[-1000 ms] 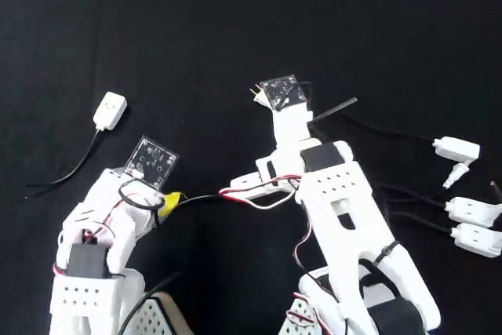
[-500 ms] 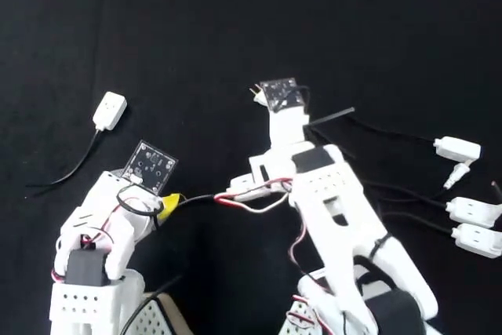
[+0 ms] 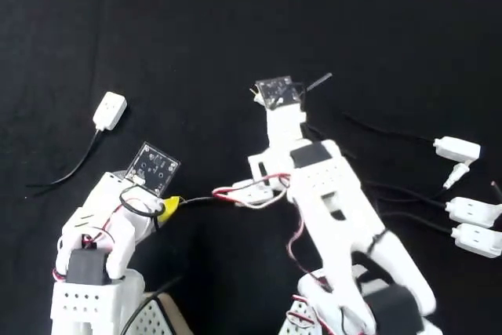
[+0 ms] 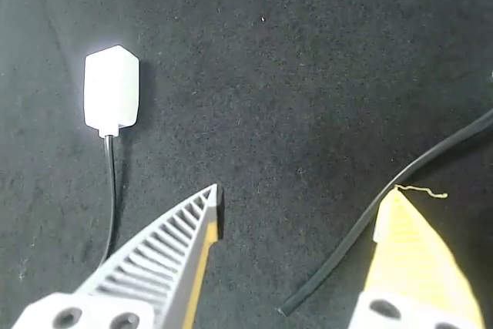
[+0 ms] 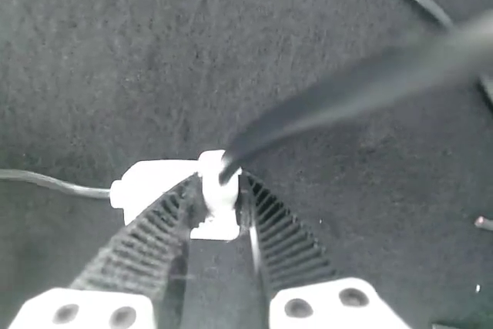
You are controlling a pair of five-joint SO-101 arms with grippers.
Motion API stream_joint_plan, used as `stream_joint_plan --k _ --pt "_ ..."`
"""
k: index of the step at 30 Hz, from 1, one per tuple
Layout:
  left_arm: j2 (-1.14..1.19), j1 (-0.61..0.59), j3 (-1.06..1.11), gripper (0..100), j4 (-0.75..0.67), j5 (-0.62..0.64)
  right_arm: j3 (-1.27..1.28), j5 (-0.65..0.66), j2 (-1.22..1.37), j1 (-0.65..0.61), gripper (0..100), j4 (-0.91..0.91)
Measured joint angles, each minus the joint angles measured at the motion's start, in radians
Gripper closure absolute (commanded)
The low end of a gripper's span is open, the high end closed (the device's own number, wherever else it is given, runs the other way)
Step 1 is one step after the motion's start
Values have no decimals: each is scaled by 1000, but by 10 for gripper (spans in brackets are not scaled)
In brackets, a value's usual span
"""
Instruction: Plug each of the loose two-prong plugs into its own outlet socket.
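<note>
Black counter point(image 3: 196, 37) lies under everything. High view: the right end effector point(image 3: 263, 96) holds a two-prong plug point(image 3: 255, 93) at centre, well apart from the white socket point(image 3: 110, 110) at upper left. Left wrist view: the left end effector point(image 4: 306, 194) gapes wide, empty. Right wrist view: jaws clamp the plug. I judge the held plug not seated yet.

Left arm point(image 3: 102, 229) and right arm point(image 3: 345, 217): white plastic shells, black servos point(image 3: 85, 266), red-and-white wire loops point(image 3: 251, 194), square black boards point(image 3: 154, 166) at wrists. Ribbed fingers point(image 5: 139, 252); left gripper point(image 4: 306, 194) has one yellow finger.
</note>
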Motion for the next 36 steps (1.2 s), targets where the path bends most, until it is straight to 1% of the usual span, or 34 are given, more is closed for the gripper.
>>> stream_joint_plan --k 9,12,16,20,23,29,32,36 --pt "0 0 0 682 0 0 143 -5 -262 -2 987 8" --pt "0 0 6 682 0 0 167 -6 -318 -2 987 41" --pt "0 0 25 682 0 0 212 -15 -334 -17 987 60" --pt "0 0 26 682 0 -21 236 -77 -339 -58 987 60" --pt "0 0 26 682 0 -28 262 -89 -353 -64 987 18" --pt "0 0 26 682 0 -34 292 -92 -365 -64 987 -44" --pt "0 0 38 682 0 -34 292 -94 -358 -28 987 -66" --pt "0 0 38 682 0 -34 295 -106 -356 -12 987 -77"
